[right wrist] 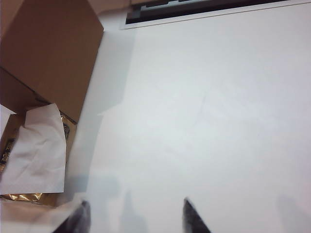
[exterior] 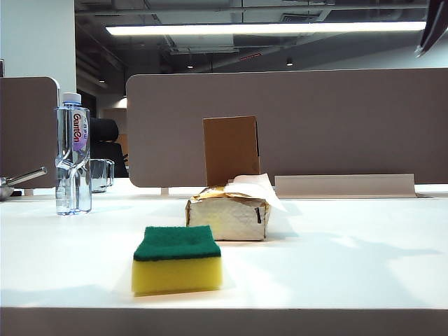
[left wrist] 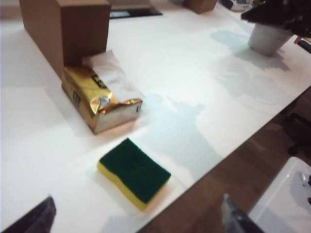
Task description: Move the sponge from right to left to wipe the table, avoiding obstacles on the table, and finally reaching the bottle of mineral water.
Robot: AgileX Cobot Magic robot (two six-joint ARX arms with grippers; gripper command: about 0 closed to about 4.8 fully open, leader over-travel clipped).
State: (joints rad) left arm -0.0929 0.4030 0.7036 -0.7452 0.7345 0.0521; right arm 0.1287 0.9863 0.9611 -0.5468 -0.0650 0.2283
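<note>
The sponge [exterior: 177, 257], yellow foam with its green layer on top, lies free near the front edge of the white table [exterior: 350, 266]. The silvery tissue pack [exterior: 229, 210] and the upright cardboard box [exterior: 231, 149] stand behind it. The bottle of mineral water [exterior: 73, 157] stands at the far left. Part of a gripper shows at the top right of the exterior view. My left gripper [left wrist: 136, 221] hangs open above the table's front edge, close to the sponge [left wrist: 134, 172], with nothing between its fingers. My right gripper [right wrist: 137, 216] is open over bare table beside the tissue pack [right wrist: 34, 155] and the box [right wrist: 48, 53].
A clear glass mug [exterior: 101, 173] stands just behind the bottle. Brown-grey partition panels [exterior: 315, 119] close off the back. A grey plant pot [left wrist: 269, 36] sits on the table away from the tissue pack [left wrist: 99, 97]. Brown floor [left wrist: 233, 174] lies past the front edge.
</note>
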